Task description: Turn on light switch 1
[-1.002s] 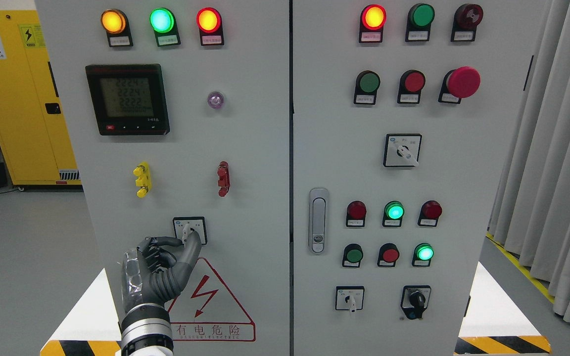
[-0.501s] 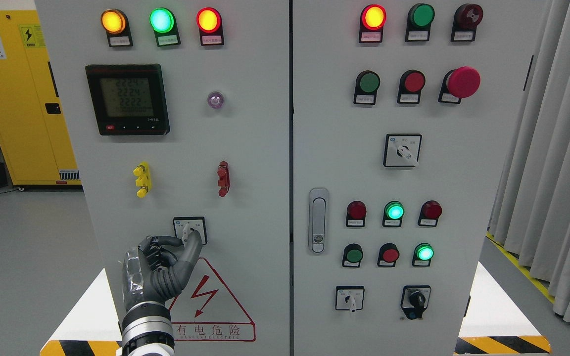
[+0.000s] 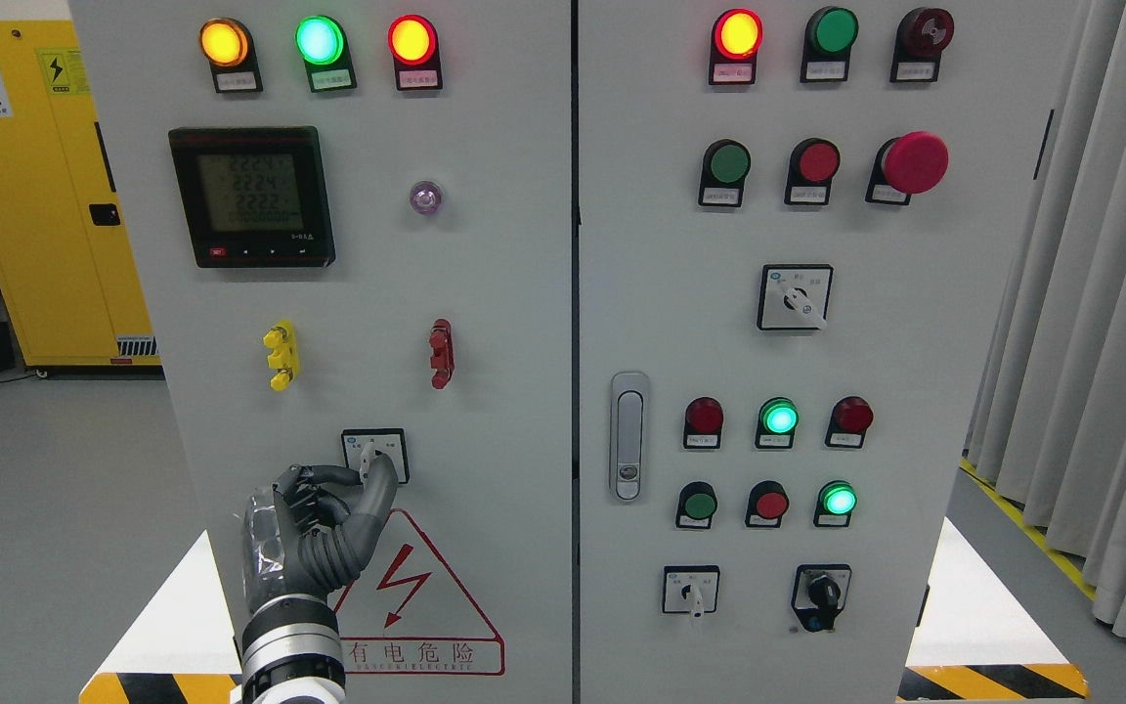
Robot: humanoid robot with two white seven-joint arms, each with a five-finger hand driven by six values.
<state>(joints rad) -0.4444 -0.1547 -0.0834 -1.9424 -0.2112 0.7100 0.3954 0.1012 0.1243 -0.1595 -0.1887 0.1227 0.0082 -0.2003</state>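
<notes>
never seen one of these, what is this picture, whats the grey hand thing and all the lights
The view comes from a camera on a humanoid robot's head, facing a grey electrical cabinet. The left hand, dark with jointed fingers, comes in at the lower left and pinches the knob of a small rotary switch. The right hand is out of view. Above are lit lamps, a digital meter, and on the right door coloured buttons and a big red stop button. A yellow cabinet stands behind on the left.

Your single head view, looking straight and level at the grey control cabinet (image 3: pixel 524 293), close enough that its two doors fill your frame, yellow cabinet (image 3: pixel 45 196) at left edge, curtain (image 3: pixel 1110 342) at right.
</notes>
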